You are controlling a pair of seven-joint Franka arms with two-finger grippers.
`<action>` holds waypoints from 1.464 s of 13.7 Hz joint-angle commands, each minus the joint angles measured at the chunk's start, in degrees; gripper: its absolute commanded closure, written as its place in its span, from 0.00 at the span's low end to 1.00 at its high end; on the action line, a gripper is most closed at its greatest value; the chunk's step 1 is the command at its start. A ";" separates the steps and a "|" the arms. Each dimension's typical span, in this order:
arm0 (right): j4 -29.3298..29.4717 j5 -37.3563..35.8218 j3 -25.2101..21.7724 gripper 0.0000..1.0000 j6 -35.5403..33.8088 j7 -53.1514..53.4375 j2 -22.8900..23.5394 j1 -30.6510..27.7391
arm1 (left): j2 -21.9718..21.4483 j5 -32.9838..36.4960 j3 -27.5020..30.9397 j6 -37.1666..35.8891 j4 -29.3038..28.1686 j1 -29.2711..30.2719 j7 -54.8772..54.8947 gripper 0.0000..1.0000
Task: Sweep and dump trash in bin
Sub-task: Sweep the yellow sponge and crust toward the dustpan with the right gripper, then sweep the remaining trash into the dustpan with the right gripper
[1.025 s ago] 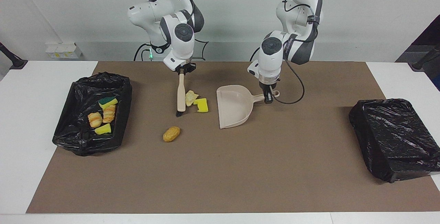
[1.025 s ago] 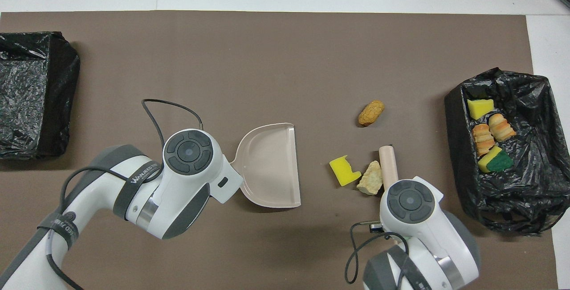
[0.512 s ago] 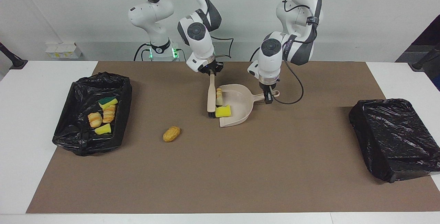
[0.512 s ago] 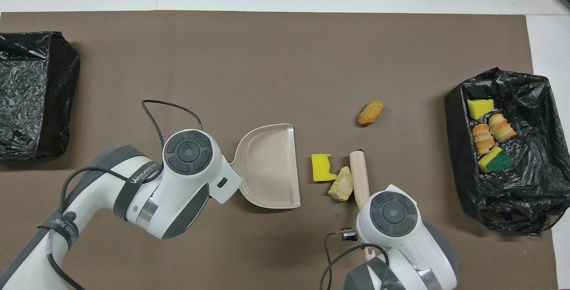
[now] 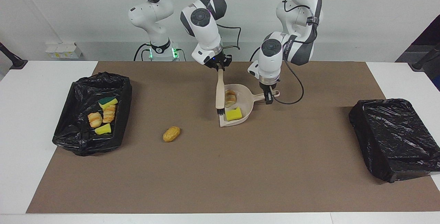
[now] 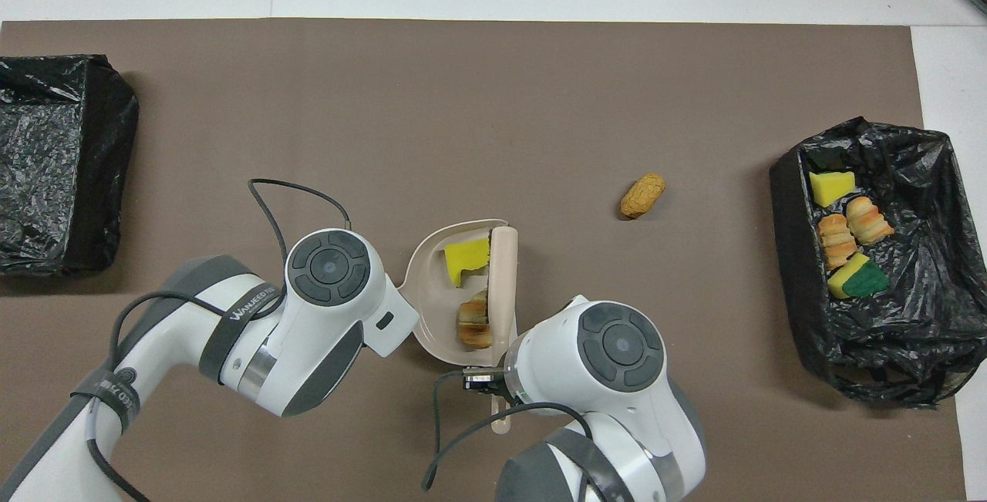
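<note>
Sweeping is the step in hand, nearly done for this pair of scraps. Bin (image 5: pixel 90 114) at the right arm's end holds four trash pieces; the other bin (image 5: pixel 395 138) shows none. Dustpan (image 5: pixel 245 108) — held by the shut left hand (image 5: pixel 268 99) at its handle — contains a yellow sponge (image 5: pixel 233 114) and a pastry bit (image 5: pixel 230 98). Right hand (image 5: pixel 220 67) grips the brush (image 5: pixel 219 93). One tan scrap (image 5: pixel 171 134) lies on the bench — I judge it needs sweeping next.
</note>
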 commanded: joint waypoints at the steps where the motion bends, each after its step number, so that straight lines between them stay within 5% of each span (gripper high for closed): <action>1: 0.26 -10.66 0.21 1.00 -3.87 -8.59 -1.17 -6.12 | -1.01 0.86 0.07 1.57 -1.39 1.19 0.03 1.00; 2: 0.17 -14.26 0.30 1.00 -4.31 -14.29 -0.73 -9.55 | -1.01 0.86 0.07 1.30 -1.39 1.19 -0.33 1.00; 4: 2.09 -22.87 0.30 1.00 -4.49 -28.42 1.98 -16.40 | -1.19 0.51 0.07 0.95 -1.56 1.11 -1.47 0.72; 5: 5.15 -27.09 0.39 1.00 -4.14 -35.98 5.48 -20.35 | -1.19 0.51 0.07 0.95 -1.56 1.11 -1.56 0.49; 7: 13.32 -33.51 0.39 1.00 -3.44 -43.41 13.38 -24.42 | -1.19 0.51 0.07 0.95 -1.47 0.84 -1.56 0.38; 9: 17.82 -38.27 0.48 1.00 -0.73 -46.76 19.11 -27.59 | -1.54 0.51 0.07 0.86 -2.00 0.67 -1.65 0.36; 11: 16.01 -38.82 0.48 1.00 1.32 -47.13 20.28 -28.56 | -1.72 0.51 0.07 0.77 -2.44 0.58 -3.92 0.32; 16: 4.58 -30.75 0.91 1.00 -2.81 -37.04 12.73 -22.35 | -1.63 0.34 -0.10 1.48 -2.35 0.40 -5.77 0.32; 20: 2.20 -18.72 1.00 1.00 -2.64 -30.71 10.70 -15.84 | -1.37 0.42 -0.19 1.56 -1.65 -0.56 -8.06 0.37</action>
